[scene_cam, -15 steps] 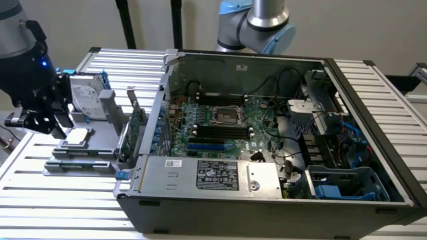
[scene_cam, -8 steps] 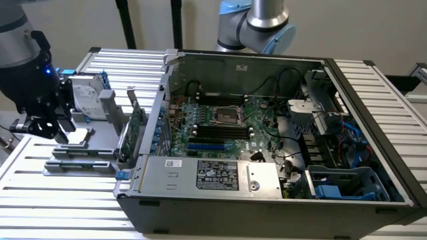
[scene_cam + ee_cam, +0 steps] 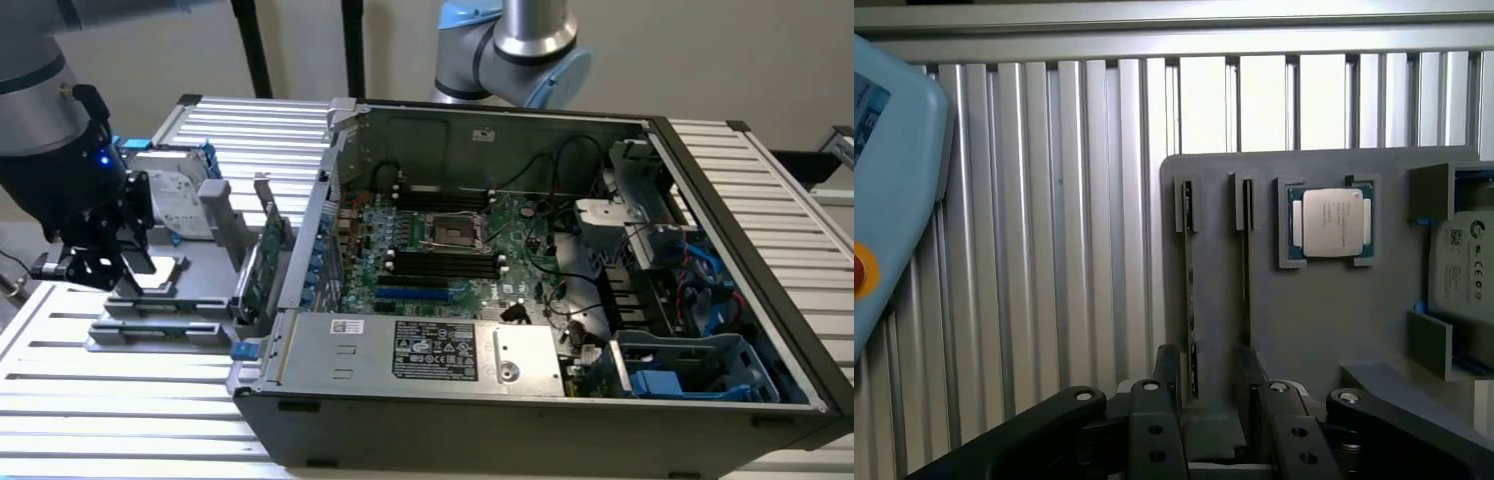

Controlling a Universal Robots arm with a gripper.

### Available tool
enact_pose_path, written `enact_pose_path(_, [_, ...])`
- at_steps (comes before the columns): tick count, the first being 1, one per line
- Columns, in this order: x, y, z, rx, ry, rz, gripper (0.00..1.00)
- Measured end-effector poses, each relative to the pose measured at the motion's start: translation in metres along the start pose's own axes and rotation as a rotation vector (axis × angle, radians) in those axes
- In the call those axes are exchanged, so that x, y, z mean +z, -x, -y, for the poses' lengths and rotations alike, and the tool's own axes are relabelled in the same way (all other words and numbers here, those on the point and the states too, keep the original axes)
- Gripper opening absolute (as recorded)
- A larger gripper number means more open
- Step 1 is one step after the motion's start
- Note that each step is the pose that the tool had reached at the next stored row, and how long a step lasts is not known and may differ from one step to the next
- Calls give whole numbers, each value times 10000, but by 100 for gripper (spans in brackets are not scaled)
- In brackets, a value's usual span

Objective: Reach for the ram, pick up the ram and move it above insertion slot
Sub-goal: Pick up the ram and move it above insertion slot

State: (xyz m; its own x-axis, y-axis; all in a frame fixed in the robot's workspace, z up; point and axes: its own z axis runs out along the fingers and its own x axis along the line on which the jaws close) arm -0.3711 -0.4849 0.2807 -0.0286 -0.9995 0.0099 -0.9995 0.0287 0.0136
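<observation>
Beneath your spread gripper [image 3: 1209,400], ram [image 3: 1191,300] stands edge-up in holder [image 3: 1304,330], long axis running between fingers [image 3: 1167,385], nearer one.

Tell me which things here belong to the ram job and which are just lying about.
For the job: the ram, standing on edge in the gray holder; the open gripper above it; the motherboard's memory slots.
Lying about: processor chip, hard drive, blue pendant.

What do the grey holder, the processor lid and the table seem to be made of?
The grey holder looks like matte plastic: dull, even surface with moulded slots. The processor lid seems bare metal: silvery, faint sheen. The table is probably aluminium: pale ribbed slats reflecting light.
</observation>
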Motion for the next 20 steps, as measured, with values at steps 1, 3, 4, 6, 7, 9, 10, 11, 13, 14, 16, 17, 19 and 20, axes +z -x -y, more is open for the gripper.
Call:
enact_pose_path(1, [18,-3,0,-14,-1,0,36])
enact_pose_path(3, [54,-11,0,-43,-1,0,36])
enact_pose_path(4, [72,-15,0,-58,-1,-1,36])
enact_pose_path(6, [110,-22,-1,-86,-1,-1,36])
enact_pose_path(7, [128,-25,-1,-97,-1,-1,36])
enact_pose_path(9, [164,-31,-2,-116,-1,-1,36])
enact_pose_path(10, [182,-34,-2,-124,-2,-2,36])
enact_pose_path(11, [201,-36,-3,-132,-2,-2,36])
enact_pose_path(13, [238,-41,-4,-146,-3,-2,36])
enact_pose_path(14, [256,-43,-4,-154,-3,-1,36])
enact_pose_path(16, [291,-48,-6,-167,-1,-3,36])
enact_pose_path(17, [311,-50,-6,-175,-2,-2,36])
enact_pose_path(19, [346,-54,-7,-189,-2,-3,36])
enact_pose_path(20, [365,-57,-7,-196,-3,-2,36])
